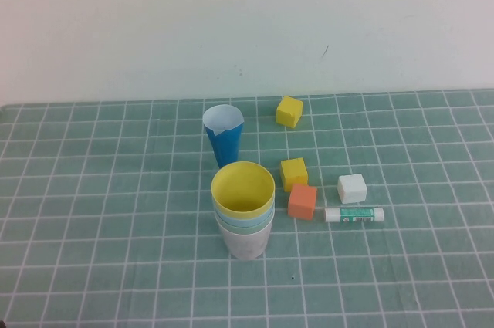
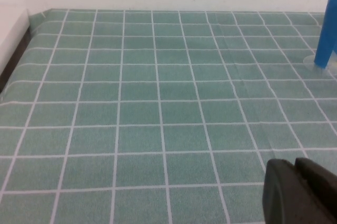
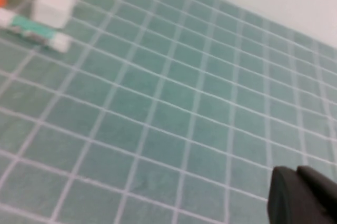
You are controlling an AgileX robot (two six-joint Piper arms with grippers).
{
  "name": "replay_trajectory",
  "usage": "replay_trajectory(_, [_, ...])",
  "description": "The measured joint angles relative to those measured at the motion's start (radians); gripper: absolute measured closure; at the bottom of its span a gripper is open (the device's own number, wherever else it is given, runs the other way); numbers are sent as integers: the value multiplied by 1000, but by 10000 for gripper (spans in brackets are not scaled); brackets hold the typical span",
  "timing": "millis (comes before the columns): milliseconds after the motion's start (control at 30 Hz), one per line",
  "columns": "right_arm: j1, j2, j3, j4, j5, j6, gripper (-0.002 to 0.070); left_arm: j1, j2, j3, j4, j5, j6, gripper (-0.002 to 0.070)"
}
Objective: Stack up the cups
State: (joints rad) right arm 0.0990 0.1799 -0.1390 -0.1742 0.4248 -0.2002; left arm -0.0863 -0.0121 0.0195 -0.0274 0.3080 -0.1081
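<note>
Cups (image 1: 244, 212) nested, yellow top, white btm; left claw (image 2: 301, 192), right claw (image 3: 303, 195) closed, right one moving.

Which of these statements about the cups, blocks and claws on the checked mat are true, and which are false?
1. The yellow cup sits on top of the stack. True.
2. The dark blue cone is nested in the stack. False: it stands apart, behind the stack.
3. The glue stick lies in front of the white block. True.
4. The left claw grips a cup. False: it is shut on nothing, over bare mat.
5. The right claw is shut. True.
</note>
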Motion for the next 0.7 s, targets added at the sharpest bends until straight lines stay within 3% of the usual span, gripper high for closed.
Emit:
replay_trajectory(233, [-160, -175, 87, 44, -14, -60, 678, 0, 0, 0, 0, 0, 0, 676])
replay_trajectory(433, [-177, -192, 153, 191, -41, -298, 678, 0, -1, 0, 2, 1, 0, 676])
replay_trajectory(700, [-177, -194, 158, 233, -57, -337, 678, 0, -2, 0, 3, 1, 0, 676])
